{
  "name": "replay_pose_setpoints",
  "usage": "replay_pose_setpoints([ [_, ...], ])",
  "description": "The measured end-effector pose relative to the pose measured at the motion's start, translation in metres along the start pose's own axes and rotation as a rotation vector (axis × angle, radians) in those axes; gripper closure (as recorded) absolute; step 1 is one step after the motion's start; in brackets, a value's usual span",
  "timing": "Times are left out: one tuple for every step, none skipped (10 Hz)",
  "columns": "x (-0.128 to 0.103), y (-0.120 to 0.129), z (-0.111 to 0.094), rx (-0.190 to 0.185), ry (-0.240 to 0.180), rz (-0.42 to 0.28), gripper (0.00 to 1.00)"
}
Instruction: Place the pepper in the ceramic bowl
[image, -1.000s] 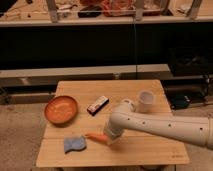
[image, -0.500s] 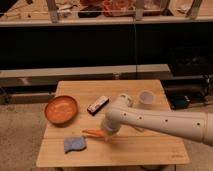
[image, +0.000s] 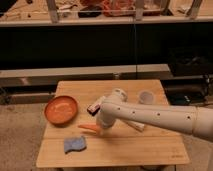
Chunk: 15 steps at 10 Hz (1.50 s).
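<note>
The pepper (image: 89, 128) is a slim orange-red chili, lying roughly level with its right end at the tip of my arm. My gripper (image: 101, 128) is at the end of the white arm that reaches in from the right, over the middle of the wooden table (image: 150, 150). It is shut on the pepper's right end and holds it just above the tabletop. The ceramic bowl (image: 61, 109) is wide, shallow and orange-red. It stands at the table's left side, a short way up and left of the pepper, with nothing in it.
A crumpled blue cloth (image: 75, 144) lies near the front left, below the pepper. A small white cup (image: 145, 97) stands at the back right. A dark bar-shaped packet (image: 93, 107) lies just behind the arm. Dark shelving stands behind the table.
The arm has moved left and toward the back of the table. The pepper has moved with it, closer to the bowl.
</note>
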Motion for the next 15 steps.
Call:
replay_pose_setpoints([
  [-0.001,-0.003,-0.002,0.003,0.003,0.000,0.95],
  [-0.005,-0.011,-0.002,0.004,0.006,-0.004,0.95],
  [-0.011,-0.018,0.000,0.006,0.005,-0.008,0.95],
  [-0.015,-0.028,0.002,0.011,0.004,-0.010,0.95],
  [-0.018,-0.036,0.002,0.013,0.006,-0.008,0.95],
  [-0.021,-0.042,0.002,0.015,0.004,-0.010,0.95],
  [-0.022,-0.045,0.002,0.016,0.004,-0.009,0.95],
  [-0.023,-0.049,0.003,0.018,0.005,-0.008,0.95],
  [-0.028,-0.055,0.003,0.017,0.006,-0.016,0.95],
  [-0.034,-0.061,0.005,0.017,0.008,-0.022,0.95],
  [-0.041,-0.067,0.006,0.019,0.009,-0.028,0.95],
  [-0.050,-0.074,0.007,0.020,0.007,-0.034,0.95],
  [-0.051,-0.079,0.007,0.022,0.012,-0.036,0.95],
  [-0.052,-0.083,0.007,0.025,0.014,-0.036,0.95],
  [-0.055,-0.087,0.007,0.025,0.015,-0.039,0.95],
])
